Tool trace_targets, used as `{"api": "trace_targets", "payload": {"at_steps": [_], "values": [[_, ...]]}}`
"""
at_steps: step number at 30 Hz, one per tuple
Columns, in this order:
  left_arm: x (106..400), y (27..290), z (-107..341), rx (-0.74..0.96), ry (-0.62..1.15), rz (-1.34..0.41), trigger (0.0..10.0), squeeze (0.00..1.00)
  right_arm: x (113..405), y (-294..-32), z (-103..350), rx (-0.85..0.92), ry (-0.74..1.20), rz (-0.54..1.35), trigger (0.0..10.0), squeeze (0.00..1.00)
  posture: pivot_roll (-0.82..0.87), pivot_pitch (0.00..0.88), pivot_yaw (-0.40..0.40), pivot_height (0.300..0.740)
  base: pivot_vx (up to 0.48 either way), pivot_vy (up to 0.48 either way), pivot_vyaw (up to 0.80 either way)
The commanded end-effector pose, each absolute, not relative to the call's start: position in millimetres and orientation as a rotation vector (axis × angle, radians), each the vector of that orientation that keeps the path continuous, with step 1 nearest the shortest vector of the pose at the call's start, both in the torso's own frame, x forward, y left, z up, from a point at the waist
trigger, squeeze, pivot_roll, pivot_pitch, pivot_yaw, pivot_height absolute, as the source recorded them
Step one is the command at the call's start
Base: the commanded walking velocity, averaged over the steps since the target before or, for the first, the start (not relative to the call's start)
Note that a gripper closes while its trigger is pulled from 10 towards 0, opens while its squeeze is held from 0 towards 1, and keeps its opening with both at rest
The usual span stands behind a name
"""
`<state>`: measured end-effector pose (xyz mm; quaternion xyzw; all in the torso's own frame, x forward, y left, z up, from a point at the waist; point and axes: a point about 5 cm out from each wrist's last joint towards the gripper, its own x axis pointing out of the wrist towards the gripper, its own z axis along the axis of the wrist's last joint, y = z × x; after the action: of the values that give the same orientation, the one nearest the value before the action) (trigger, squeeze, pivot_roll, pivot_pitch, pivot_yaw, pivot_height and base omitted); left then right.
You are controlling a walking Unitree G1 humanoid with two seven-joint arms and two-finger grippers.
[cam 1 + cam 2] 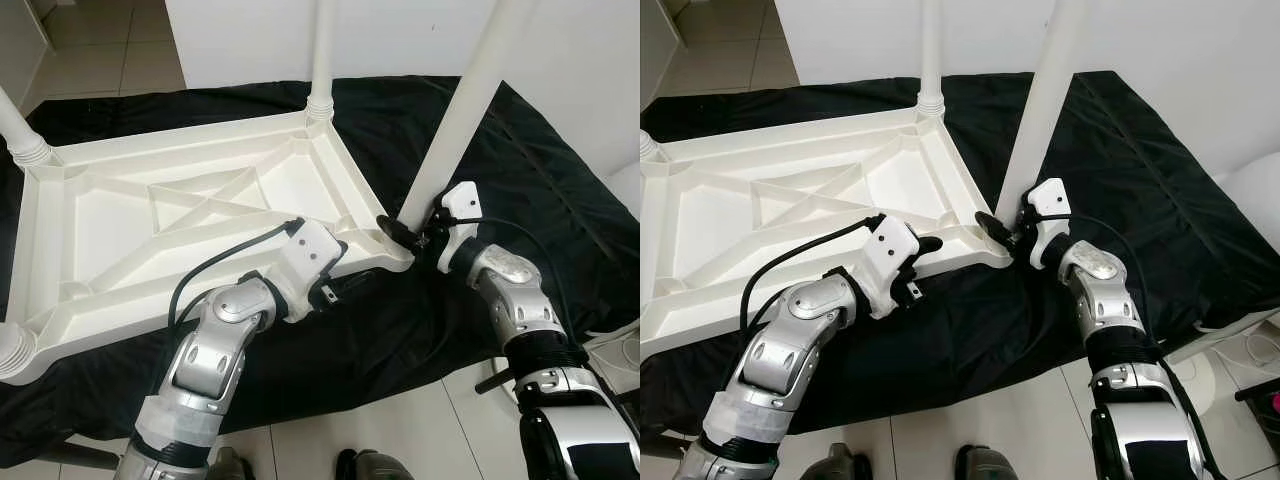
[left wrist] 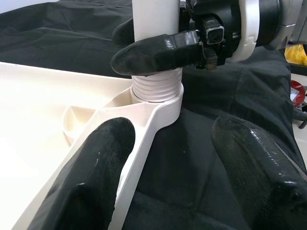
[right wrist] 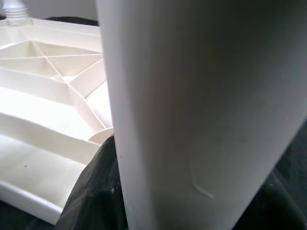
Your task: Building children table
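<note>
A white plastic table top [image 1: 190,215] lies upside down on a black cloth [image 1: 520,160]. Upright legs stand in its far-right corner [image 1: 322,60], far-left corner [image 1: 20,130] and near-left corner [image 1: 10,350]. A fourth leg [image 1: 465,110] stands tilted in the near-right corner socket [image 2: 156,93]. My right gripper [image 1: 412,228] is shut around that leg just above its ribbed base, one black finger [image 2: 158,52] across its front. My left gripper [image 1: 345,285] is open at the table's near rim [image 2: 139,153], with one finger [image 2: 91,177] over the table and the other over the cloth.
The cloth covers a raised table on a tiled floor [image 1: 100,50], and a white wall [image 1: 560,60] stands behind and to the right. Cables and a white object [image 1: 610,360] lie on the floor at the right. My feet [image 1: 980,465] are at the cloth's near edge.
</note>
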<state>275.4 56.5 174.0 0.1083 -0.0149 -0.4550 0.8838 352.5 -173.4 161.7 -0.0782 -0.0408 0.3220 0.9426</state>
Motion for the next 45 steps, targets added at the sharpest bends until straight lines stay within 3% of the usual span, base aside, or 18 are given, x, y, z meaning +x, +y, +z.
{"api": "trace_targets", "payload": {"at_steps": [1,5,16,35,39,45], "values": [[278.4,58.0,176.0,0.221,-0.042,-0.857,10.0,0.0,350.3,-177.3,139.6,-0.124,0.025,0.613,10.0,0.0,-0.06,0.097,-0.001,0.74,0.0,0.0,0.0],[278.7,57.1,176.3,0.224,-0.044,-0.861,10.0,0.0,354.7,-175.0,136.8,-0.052,0.072,0.587,10.0,0.0,-0.06,0.09,0.001,0.74,0.0,0.0,0.0],[278.0,57.5,175.5,0.223,-0.05,-0.865,10.0,0.0,357.1,-165.6,140.2,-0.076,0.054,0.538,10.0,0.0,-0.06,0.079,-0.018,0.74,0.0,0.0,0.0],[286.1,68.7,179.6,0.231,-0.086,-0.82,10.0,0.0,339.8,-119.3,139.1,0.079,0.002,-0.061,10.0,0.0,-0.05,0.064,-0.058,0.74,0.0,0.0,0.0],[288.1,71.1,180.9,0.234,-0.092,-0.809,10.0,0.0,333.8,-110.5,140.4,0.109,0.005,-0.128,10.0,0.0,-0.05,0.064,-0.058,0.74,0.0,0.0,0.0],[289.1,73.8,180.9,0.236,-0.096,-0.81,10.0,0.0,330.0,-103.1,144.6,0.099,-0.005,-0.078,10.0,0.0,-0.06,0.061,-0.057,0.74,0.0,0.0,0.0]]}}
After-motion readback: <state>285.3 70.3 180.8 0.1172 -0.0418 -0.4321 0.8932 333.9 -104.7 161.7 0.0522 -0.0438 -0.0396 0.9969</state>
